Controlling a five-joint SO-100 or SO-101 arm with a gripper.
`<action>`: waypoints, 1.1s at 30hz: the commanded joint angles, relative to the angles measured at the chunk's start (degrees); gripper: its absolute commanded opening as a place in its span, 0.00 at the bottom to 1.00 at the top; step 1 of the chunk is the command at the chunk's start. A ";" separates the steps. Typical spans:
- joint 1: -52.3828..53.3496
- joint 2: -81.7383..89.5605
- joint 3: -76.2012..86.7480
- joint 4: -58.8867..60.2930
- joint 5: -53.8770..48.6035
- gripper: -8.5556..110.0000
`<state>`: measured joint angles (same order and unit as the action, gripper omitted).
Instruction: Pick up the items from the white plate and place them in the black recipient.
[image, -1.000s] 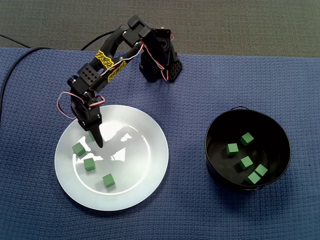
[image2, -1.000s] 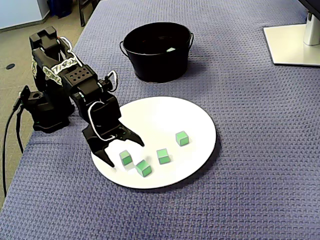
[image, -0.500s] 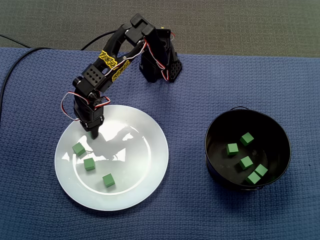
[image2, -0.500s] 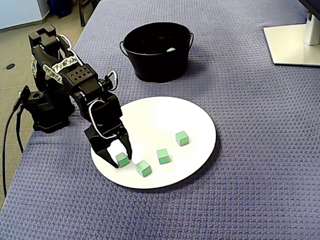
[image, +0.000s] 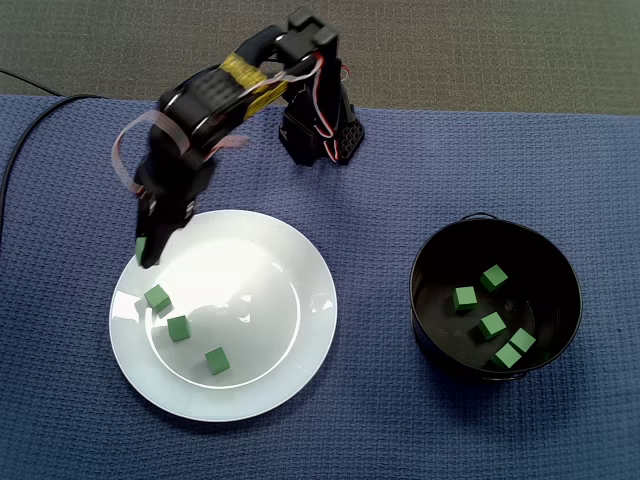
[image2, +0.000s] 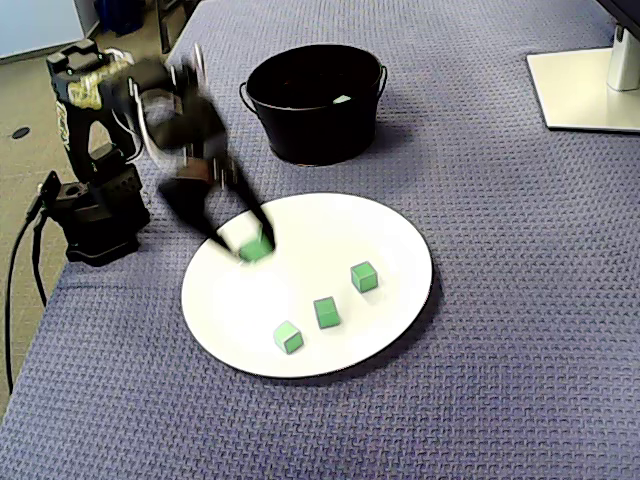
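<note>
Half a second earlier your tool (image2: 250, 246) sat low on the round white glossy plate (image2: 400, 240), closing around 1 small green cube (image2: 256, 248). At this moment the arm had swung upward, blurred with motion, and the tool was clamped on that cube, which hung clear above the plate's side nearest the arm base. In the fixed view from above, only a green sliver showed at the tool (image: 145, 250).

That left 3 other green cubes (image: 179, 327) lying apart on the plate, toward the left edge of the bench (image: 380, 440) in that view. The black round bucket (image: 430, 320) stood well apart toward the right edge and held 5 green cubes (image: 491, 325). The grasp looked successful, so you next faced the carry across to the bucket.
</note>
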<state>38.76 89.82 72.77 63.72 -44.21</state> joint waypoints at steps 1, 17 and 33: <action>-12.74 11.60 -16.52 9.14 12.74 0.07; -72.77 -35.68 -73.48 39.11 37.44 0.07; -75.23 -55.46 -68.12 38.67 39.81 0.36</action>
<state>-35.60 33.57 4.57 100.90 -4.22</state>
